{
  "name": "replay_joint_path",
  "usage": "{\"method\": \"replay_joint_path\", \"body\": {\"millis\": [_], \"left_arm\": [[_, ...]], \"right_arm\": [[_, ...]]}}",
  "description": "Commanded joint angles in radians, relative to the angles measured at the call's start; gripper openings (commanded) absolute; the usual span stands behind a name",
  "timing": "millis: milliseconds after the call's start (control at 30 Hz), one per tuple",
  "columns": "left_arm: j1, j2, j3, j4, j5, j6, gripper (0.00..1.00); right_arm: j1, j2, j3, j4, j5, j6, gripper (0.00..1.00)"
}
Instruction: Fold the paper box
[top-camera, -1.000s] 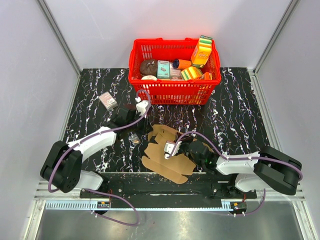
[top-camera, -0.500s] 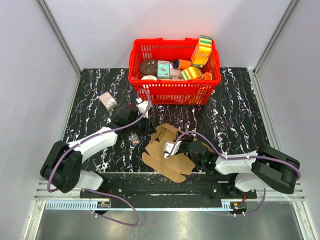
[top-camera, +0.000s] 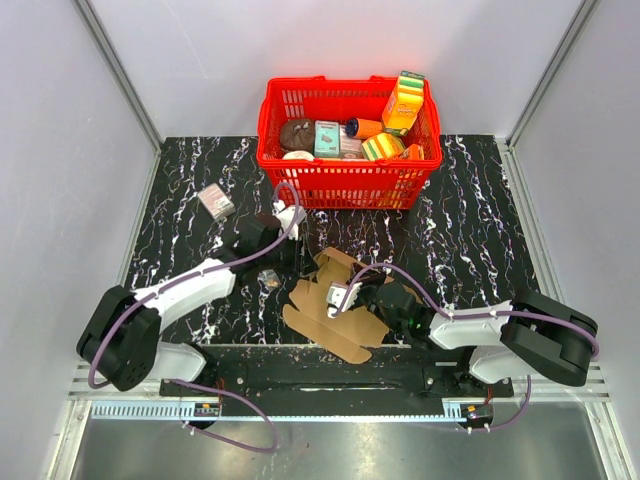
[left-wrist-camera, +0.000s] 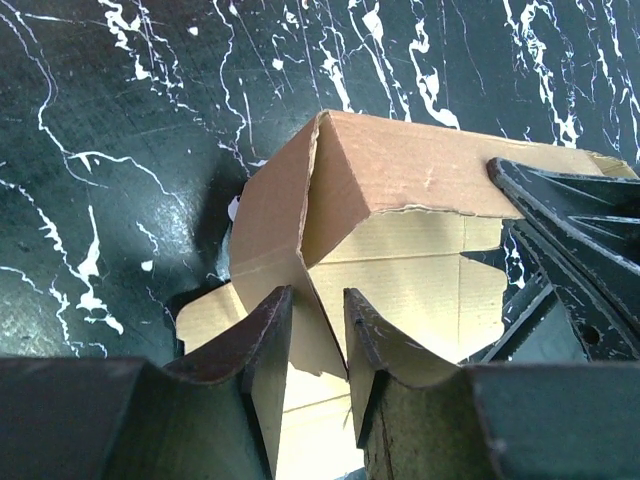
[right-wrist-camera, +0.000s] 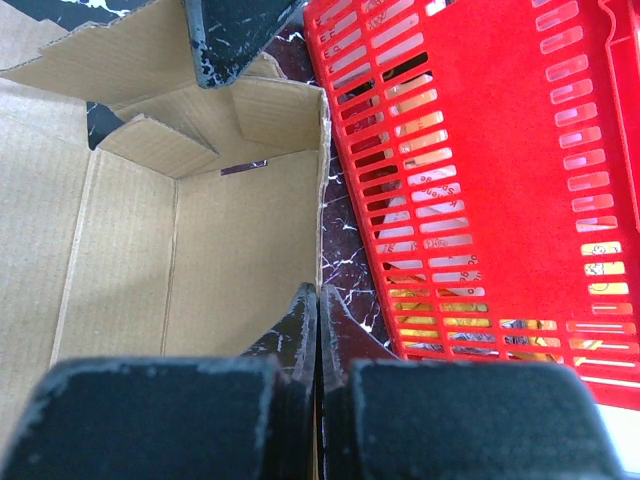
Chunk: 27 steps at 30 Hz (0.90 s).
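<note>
The paper box (top-camera: 335, 300) sits half-raised on the near middle of the table (top-camera: 470, 230), just short of the red basket (top-camera: 345, 185). The right gripper (right-wrist-camera: 318, 300) is clamped shut on the top edge of one wall. The left gripper (left-wrist-camera: 317, 300), jaws slightly apart, straddles a flap at the box's far-left corner. The step looks best done by holding the pinned wall steady, closing squarely on the flap, and bending it along its crease.

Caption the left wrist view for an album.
Left pincer straddles a flap of the half-folded paper box on the marbled table.
</note>
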Motion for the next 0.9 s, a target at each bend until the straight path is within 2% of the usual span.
{"method": "replay_joint_path", "body": {"millis": [0,567,867], "left_arm": [[-0.006,-0.064,-0.038,0.069,-0.020,-0.056,0.32],[-0.037,-0.120,-0.168,0.203,-0.006,-0.111,0.35],[-0.049,-0.120,-0.242,0.332,0.013,-0.149,0.36]], "right_arm": [[0.013,0.008,0.025,0.064,-0.011,0.003,0.00],[0.021,0.008,0.023,0.067,-0.018,-0.005,0.00],[0.024,0.007,0.019,0.070,-0.021,-0.006,0.00]]}}
